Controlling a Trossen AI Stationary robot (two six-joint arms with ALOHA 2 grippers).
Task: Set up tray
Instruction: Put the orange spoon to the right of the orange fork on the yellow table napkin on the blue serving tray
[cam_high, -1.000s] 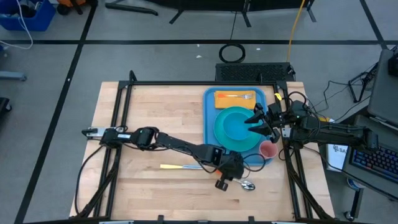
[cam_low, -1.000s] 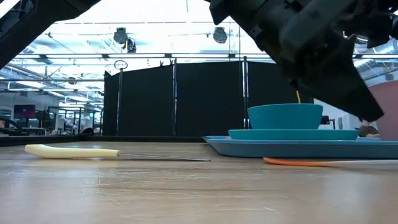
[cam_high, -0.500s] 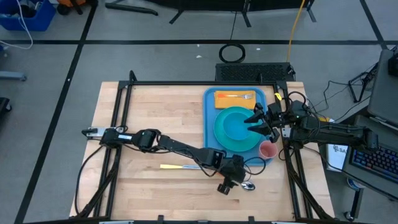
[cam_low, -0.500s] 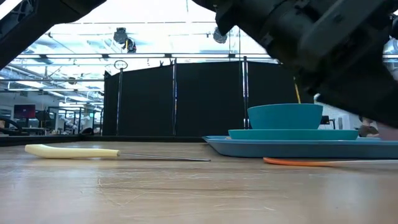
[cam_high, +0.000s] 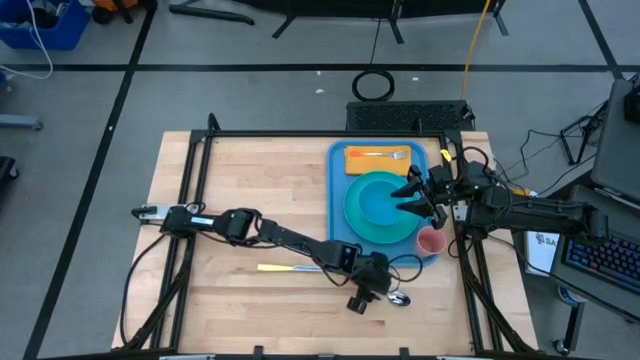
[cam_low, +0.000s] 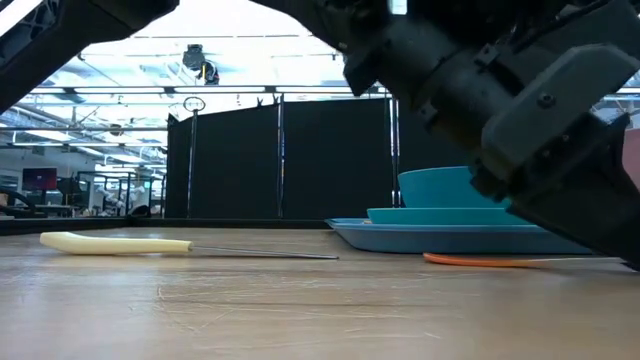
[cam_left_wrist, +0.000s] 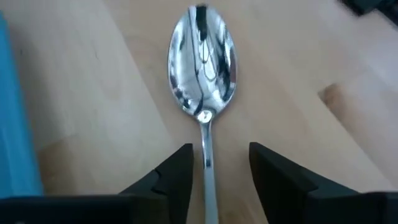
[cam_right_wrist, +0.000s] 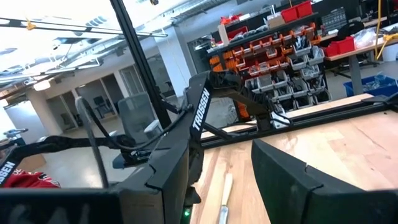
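Where you look straight down from above, the blue plastic tray (cam_high: 336, 190), rectangular with rounded corners and a raised rim, lies on the pale wooden table (cam_high: 240, 180) against its right edge. On it you have a yellow-orange napkin (cam_high: 378, 160) at the far end with an orange fork (cam_high: 380, 154) laid across it, a round turquoise plate (cam_high: 358, 222) carrying a turquoise bowl (cam_high: 376, 203), and a pink cup (cam_high: 432, 242) at the tray's near right corner. Your right gripper (cam_high: 410, 198) hangs over the bowl's right side, its fingers apart and empty. Your left gripper (cam_high: 385, 290) is low near the table's front edge, just outside the tray's near edge, over a metal spoon (cam_high: 399, 298). A cream-handled knife (cam_high: 290, 268) lies to its left on the bare wood.

From table height, you see the knife (cam_low: 185, 246) flat on the grained wood, the tray (cam_low: 400, 238) as a shallow slab with plate and bowl (cam_low: 440, 186) stacked on it, and the dark bulk of the left arm filling the right side.

Through the left wrist camera, the shiny spoon (cam_left_wrist: 203, 81) lies bowl-up on the wood, its thin handle running between the spread dark fingers (cam_left_wrist: 177, 174), which do not touch it; the tray's blue edge (cam_left_wrist: 15, 118) shows alongside.

Your right wrist camera looks across the table into the room.
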